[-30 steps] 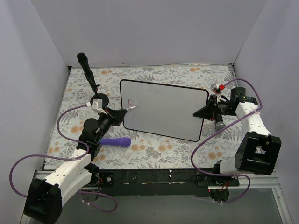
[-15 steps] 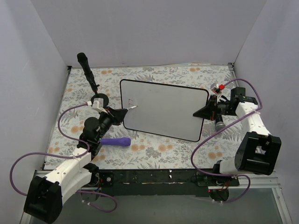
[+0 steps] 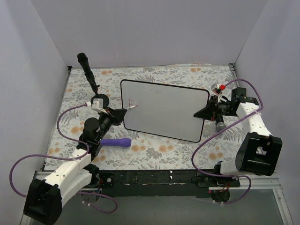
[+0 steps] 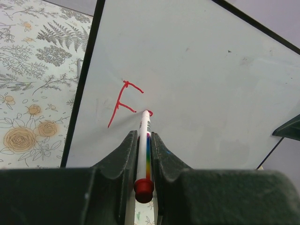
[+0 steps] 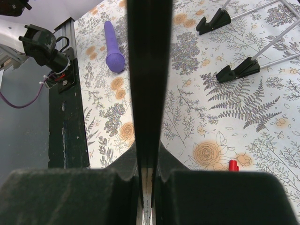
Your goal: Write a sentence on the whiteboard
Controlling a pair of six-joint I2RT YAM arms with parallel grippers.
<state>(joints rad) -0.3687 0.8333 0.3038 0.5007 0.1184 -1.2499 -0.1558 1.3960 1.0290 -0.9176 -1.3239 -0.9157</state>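
**Top external view: both pincers closed, one on the pen and one on the board**

The whiteboard (image 3: 164, 110) sits in the middle of the frame on the floral cloth (image 3: 154, 150), its long sides running left to right. The left gripper (image 3: 123, 114) lies just off the board's left edge, pointing right. It is clamped on a white marker (image 3: 132, 108) whose tip reaches over the frame onto the white surface near the middle of the left edge.

In the left wrist view, the 2 fingers (image 4: 126, 150) press the marker's barrel from both sides, and its red tip touches the board. Of the sentence (image 4: 123, 103), 1 red letter "F" shows, just left of the tip, with a short red curve at the tip itself.

The right gripper (image 3: 202, 112) is at the board's right edge, in the right half of the frame. It is closed on that edge; the right wrist view shows the frame as a dark vertical bar running between the jaws.

A purple tool (image 3: 116, 142) lies on the cloth below the left gripper, well apart from the board. A black stick-shaped tool (image 3: 87, 70) lies at the upper left. A small red cap (image 5: 233, 165) rests on the cloth at the lower right of the right wrist view.
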